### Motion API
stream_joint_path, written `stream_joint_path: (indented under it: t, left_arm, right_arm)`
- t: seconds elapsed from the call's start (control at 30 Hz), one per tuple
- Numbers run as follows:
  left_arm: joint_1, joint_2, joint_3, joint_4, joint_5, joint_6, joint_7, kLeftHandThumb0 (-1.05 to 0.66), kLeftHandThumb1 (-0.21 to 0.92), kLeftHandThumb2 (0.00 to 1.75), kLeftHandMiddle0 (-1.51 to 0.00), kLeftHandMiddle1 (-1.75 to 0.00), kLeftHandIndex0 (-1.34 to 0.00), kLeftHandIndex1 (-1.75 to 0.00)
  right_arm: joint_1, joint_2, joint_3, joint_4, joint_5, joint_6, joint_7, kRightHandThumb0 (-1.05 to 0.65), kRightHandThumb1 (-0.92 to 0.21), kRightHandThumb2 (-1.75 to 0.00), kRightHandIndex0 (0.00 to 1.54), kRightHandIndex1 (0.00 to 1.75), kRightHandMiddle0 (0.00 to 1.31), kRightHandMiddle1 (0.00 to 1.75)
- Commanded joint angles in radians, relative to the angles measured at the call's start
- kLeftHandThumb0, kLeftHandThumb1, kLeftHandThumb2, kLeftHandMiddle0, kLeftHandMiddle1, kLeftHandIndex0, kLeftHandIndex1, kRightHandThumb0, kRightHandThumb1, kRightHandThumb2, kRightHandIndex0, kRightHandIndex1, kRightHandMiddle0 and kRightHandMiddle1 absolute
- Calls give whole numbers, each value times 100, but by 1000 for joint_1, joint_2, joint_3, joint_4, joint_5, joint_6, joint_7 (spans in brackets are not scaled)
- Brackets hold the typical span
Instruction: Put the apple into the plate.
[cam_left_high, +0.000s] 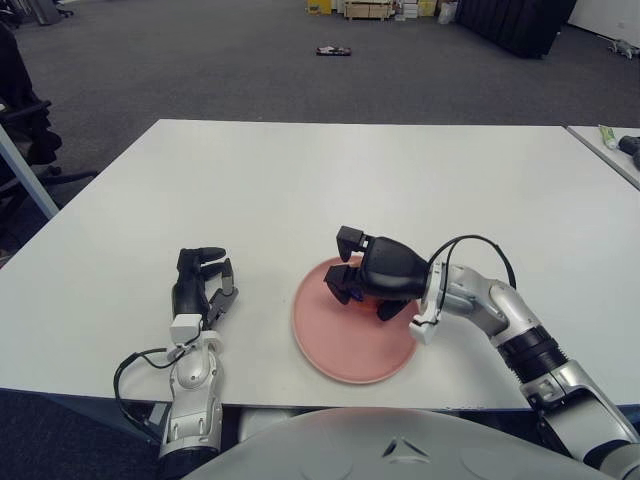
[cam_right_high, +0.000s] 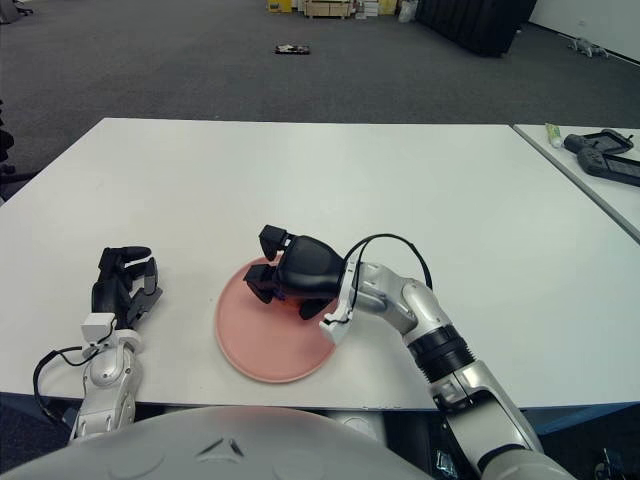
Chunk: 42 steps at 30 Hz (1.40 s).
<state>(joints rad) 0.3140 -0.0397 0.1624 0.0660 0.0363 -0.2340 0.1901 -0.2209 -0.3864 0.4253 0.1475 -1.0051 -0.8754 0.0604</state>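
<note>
Fingers of the right hand (cam_left_high: 365, 280) curl down over the apple (cam_right_high: 290, 297), which is almost wholly hidden under the black palm; only a sliver of red shows beneath the hand in the right eye view; the fruit sits low over the upper part of the pink plate (cam_left_high: 345, 345), though whether it touches the dish cannot be told; the grip looks closed around it, fingertips pointing toward 9 o'clock. The plate lies on the white table (cam_left_high: 300, 180) near its front edge; the forearm reaches in from 4 o'clock, a black cable looping above the wrist. At 9 o'clock from the plate, well apart from it, the left hand (cam_left_high: 200, 285) shows on the tabletop, fingers pointing toward 12 o'clock and loosely bent, holding nothing.
</note>
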Motion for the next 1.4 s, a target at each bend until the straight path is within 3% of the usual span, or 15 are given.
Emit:
stream_joint_path:
  t: [0.0, 0.03, 0.1, 0.13, 0.17, 0.2, 0.27, 0.33, 0.53, 0.9, 1.1, 1.37]
  left_arm:
    - [5, 2, 2, 29, -1, 33, -1, -35, 85, 63, -39, -157, -23, -175]
    - [4, 2, 2, 31, 0, 31, -1, -35, 85, 63, -39, -158, -24, -175]
    - [4, 3, 1, 32, 1, 29, -1, -35, 85, 63, -39, -158, -24, -175]
    - [3, 2, 1, 34, 0, 24, -2, -35, 85, 63, -39, -158, -24, -175]
    - [3, 2, 0, 35, 0, 21, -2, -35, 85, 63, -39, -158, -24, -175]
    - [2, 1, 0, 36, 0, 23, -2, -35, 85, 63, -39, -158, -24, -175]
    - [1, 1, 0, 37, 0, 25, -1, -36, 85, 64, -39, -158, -24, -175]
    - [1, 0, 0, 37, -1, 24, -1, -36, 85, 64, -39, -157, -24, -175]
    - [0, -1, -3, 37, -1, 26, -3, -35, 87, 61, -40, -154, -22, -175]
    - [-5, -5, -6, 34, 5, 39, 8, -35, 88, 58, -41, -153, -22, -175]
    - [-11, -6, -6, 36, 8, 44, 11, -35, 85, 62, -41, -156, -23, -175]
    - [-18, -4, -7, 52, 8, 15, 5, -36, 84, 65, -41, -155, -24, -175]
  right_arm:
    - [-21, -31, 13, 22, -33, 43, -34, -1, -29, -132, 62, 175, 48, 164]
    - [-26, -33, 18, 21, -21, 58, -8, -1, -39, -120, 55, 175, 42, 163]
    - [-32, -38, 27, 19, -3, 78, 21, -32, -57, -107, 28, 150, 21, 148]
    - [-63, -48, 35, 26, 27, 80, 74, -38, -62, -103, 22, 144, 17, 144]
    - [-86, -56, 41, 30, 48, 80, 110, -52, -72, -90, 14, 106, 11, 110]
    - [-104, -67, 54, 36, 71, 79, 158, -61, -79, -81, 9, 81, 7, 86]
    - [-120, -80, 72, 42, 110, 82, 222, -75, -85, -70, 5, 42, 4, 50]
    - [-131, -86, 80, 48, 157, 90, 271, -87, -89, -57, 2, 17, 1, 21]
    - [-160, -89, 84, 94, 334, 88, 363, -100, -81, -42, 0, 2, 0, 2]
    - [-310, -82, 71, 166, 623, 105, 583, -103, -65, -35, 0, 0, 0, 0]
    - [-373, -69, 20, 144, 761, 191, 658, -101, -52, -47, 0, 0, 0, 0]
    - [-375, -59, -80, -46, 894, 405, 673, -89, -36, -67, 0, 0, 0, 0]
